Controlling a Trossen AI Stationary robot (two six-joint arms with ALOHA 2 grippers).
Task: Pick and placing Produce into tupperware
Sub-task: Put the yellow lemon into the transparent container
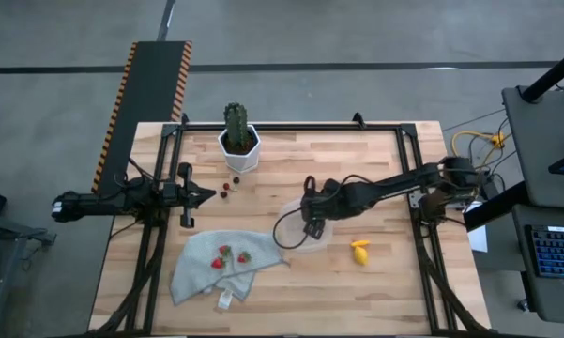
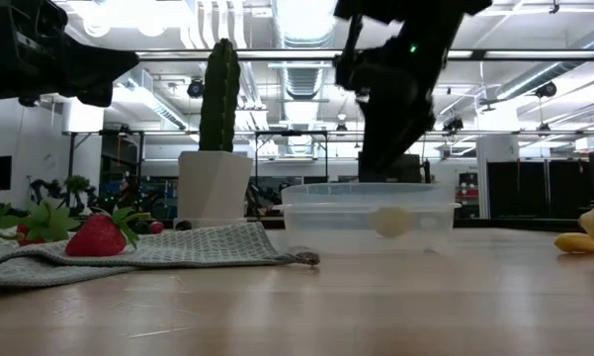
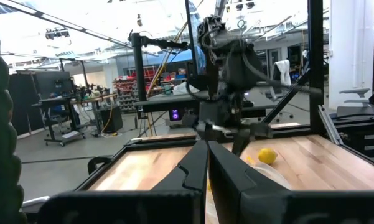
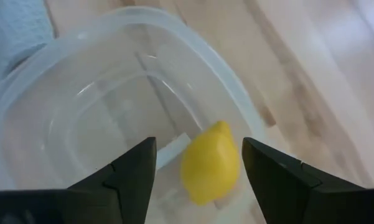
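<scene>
Right tool point(image 4: 198, 163): you have it partly open above the tupperware point(image 4: 68, 87), holding nothing.
Lemon point(image 4: 210, 163): lies inside the tub, near one wall.
Second lemon point(image 1: 359, 252): on the counter point(image 1: 394, 188) just beside the tub.
Strawberries point(image 1: 232, 255): on the grey cloth point(image 1: 202, 268), well apart from you.
Left tool point(image 3: 206, 171): parked at the counter's left edge, fingers pressed together.
Risk: dropping lower could snag the rim and shove the light tub.

R tool point(image 4: 199, 163) open, mid-table; L tool point(image 1: 206, 195) shut, left edge.
</scene>
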